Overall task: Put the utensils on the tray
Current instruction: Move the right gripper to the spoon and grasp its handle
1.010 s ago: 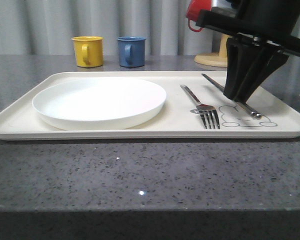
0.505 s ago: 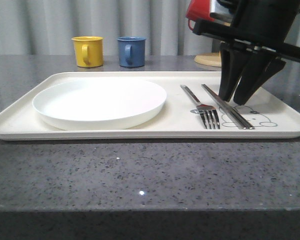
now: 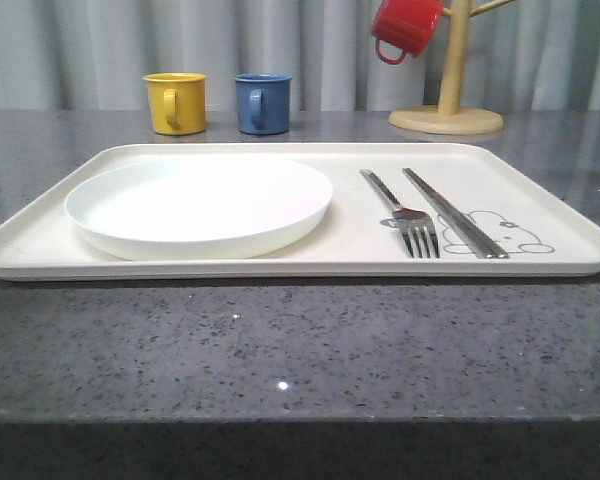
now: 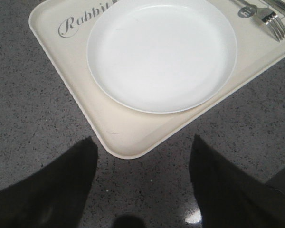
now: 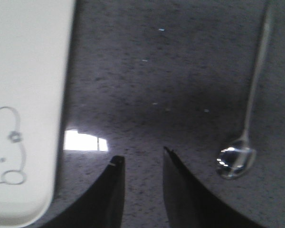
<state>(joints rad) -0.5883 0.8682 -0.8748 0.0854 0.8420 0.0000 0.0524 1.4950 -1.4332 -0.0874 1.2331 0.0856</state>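
Your fork (image 3: 408, 217) and chopsticks (image 3: 453, 211) are lying side by side on the tray (image 3: 540, 195), right of the plate (image 3: 198, 203). The spoon (image 5: 242, 137) is lying off the tray on the counter (image 5: 180, 71). Your right gripper (image 5: 141, 164) is hovering over the counter, jaws slightly parted and empty. Your left gripper (image 4: 142, 149) is hanging partly open above the tray's corner.

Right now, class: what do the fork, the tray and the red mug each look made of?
Fork: polished metal, mirror glints. Tray: matte cream, probably plastic or melamine; printed rabbit. Red mug: glossy, ceramic or enamel; cannot tell which.
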